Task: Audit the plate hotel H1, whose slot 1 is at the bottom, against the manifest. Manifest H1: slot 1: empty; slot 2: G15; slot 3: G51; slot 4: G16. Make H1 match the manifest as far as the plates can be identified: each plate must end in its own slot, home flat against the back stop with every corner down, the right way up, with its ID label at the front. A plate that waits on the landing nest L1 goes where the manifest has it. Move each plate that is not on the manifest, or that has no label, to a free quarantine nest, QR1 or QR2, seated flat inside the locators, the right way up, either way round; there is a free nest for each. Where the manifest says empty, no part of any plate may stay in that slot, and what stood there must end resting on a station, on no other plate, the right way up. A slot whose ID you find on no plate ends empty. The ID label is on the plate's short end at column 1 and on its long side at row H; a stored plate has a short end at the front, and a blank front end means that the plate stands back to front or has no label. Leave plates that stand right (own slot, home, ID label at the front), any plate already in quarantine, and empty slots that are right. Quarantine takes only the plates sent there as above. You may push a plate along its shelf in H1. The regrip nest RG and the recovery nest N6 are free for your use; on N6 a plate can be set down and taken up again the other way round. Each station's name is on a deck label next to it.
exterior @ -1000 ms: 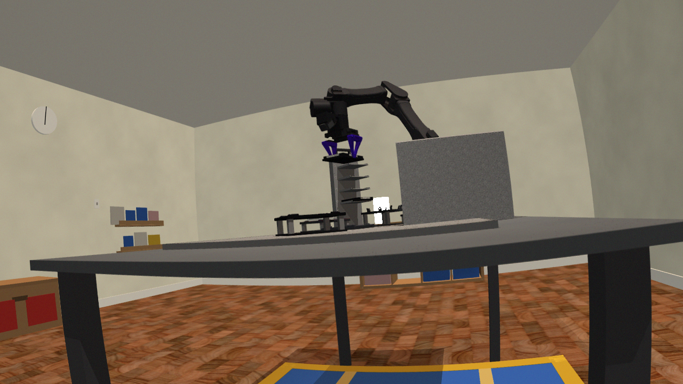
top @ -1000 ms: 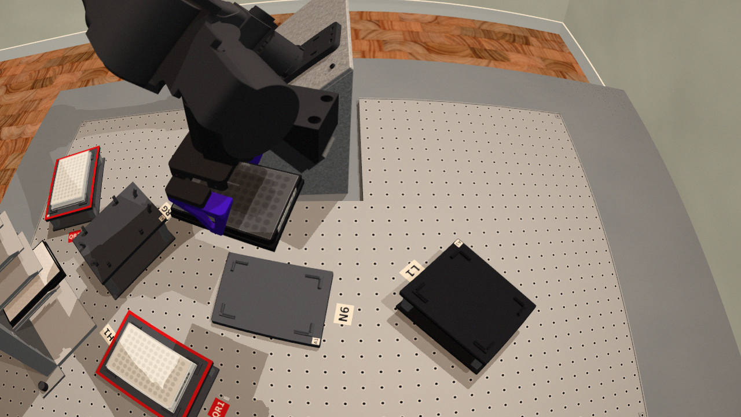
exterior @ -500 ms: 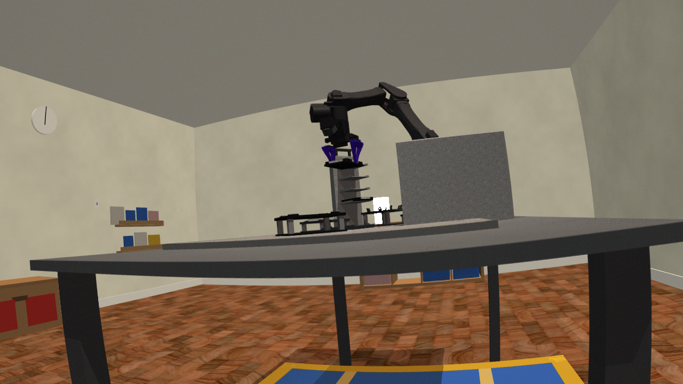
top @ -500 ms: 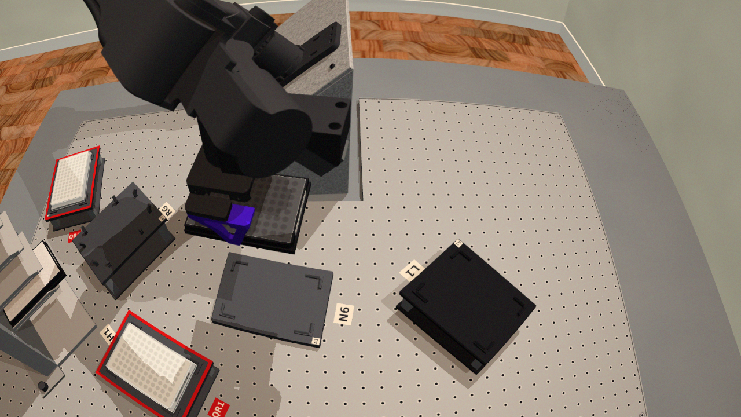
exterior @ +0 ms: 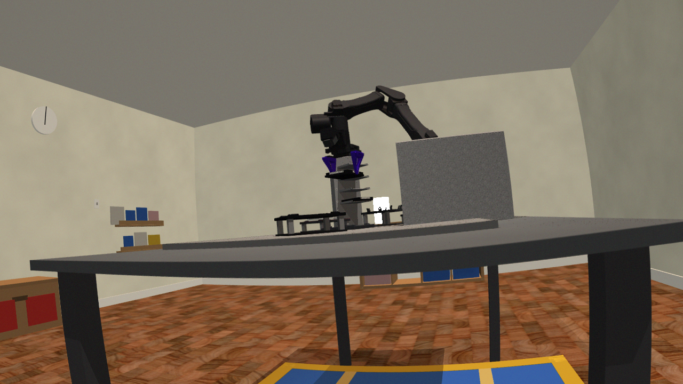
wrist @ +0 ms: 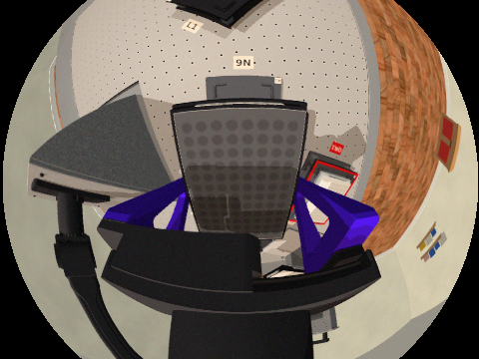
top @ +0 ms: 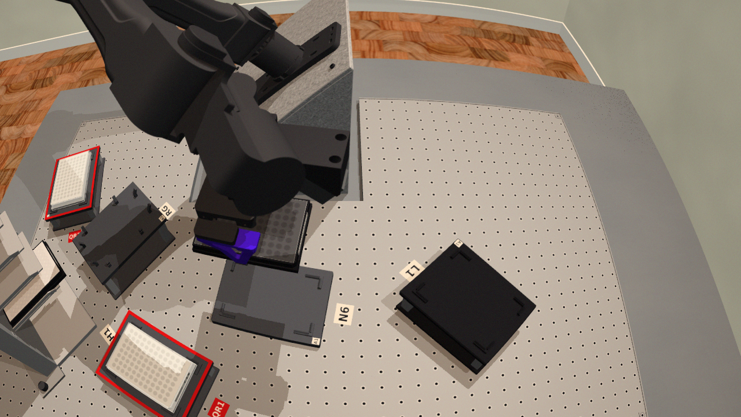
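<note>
My gripper (exterior: 342, 164) (wrist: 240, 181) is shut on a dark well plate (top: 282, 233) (exterior: 342, 174) (wrist: 239, 160), with a purple finger on each long side. It holds the plate level and high above the deck, over the back edge of the grey recovery nest N6 (top: 274, 300) (wrist: 242, 87). Plate hotel H1 (top: 25, 311) (exterior: 350, 196) stands at the far left, with one pale plate (top: 33, 282) showing on a shelf. The black landing nest L1 (top: 466, 300) holds nothing. I cannot see any label on the held plate.
Quarantine nest QR1 (top: 171, 336) holds a pale plate (top: 147, 362); QR2 holds another pale plate (top: 69, 178). The regrip nest RG (top: 124, 238) stands between them. A tall grey block (top: 321, 88) (exterior: 453, 176) with the arm's base is behind the gripper.
</note>
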`<state>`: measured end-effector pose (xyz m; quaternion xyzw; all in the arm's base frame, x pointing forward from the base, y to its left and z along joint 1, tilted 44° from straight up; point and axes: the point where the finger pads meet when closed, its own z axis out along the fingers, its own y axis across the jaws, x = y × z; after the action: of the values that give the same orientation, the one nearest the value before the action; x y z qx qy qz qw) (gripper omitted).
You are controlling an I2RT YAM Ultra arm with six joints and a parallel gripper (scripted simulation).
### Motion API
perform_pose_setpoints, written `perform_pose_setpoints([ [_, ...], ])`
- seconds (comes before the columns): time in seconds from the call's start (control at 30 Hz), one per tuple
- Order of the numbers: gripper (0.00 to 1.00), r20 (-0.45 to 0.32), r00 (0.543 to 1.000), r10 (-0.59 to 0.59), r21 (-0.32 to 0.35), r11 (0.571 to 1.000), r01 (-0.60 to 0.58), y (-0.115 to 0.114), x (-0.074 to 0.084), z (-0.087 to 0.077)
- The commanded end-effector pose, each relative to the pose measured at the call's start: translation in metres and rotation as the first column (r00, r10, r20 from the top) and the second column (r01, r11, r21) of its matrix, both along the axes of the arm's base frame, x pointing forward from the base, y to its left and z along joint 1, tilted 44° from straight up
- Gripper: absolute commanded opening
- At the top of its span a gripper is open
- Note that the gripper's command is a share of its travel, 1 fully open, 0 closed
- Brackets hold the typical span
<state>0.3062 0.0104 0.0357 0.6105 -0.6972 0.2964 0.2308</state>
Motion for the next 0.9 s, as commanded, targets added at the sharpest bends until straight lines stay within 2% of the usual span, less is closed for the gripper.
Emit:
perform_pose_setpoints([
  [0.0, 0.86, 0.019, 1.000, 0.019, 0.013, 1.000, -0.019, 0.002, 0.006, -0.004],
  [0.87, 0.86, 0.019, 1.000, 0.019, 0.012, 1.000, -0.019, -0.041, 0.012, -0.050],
])
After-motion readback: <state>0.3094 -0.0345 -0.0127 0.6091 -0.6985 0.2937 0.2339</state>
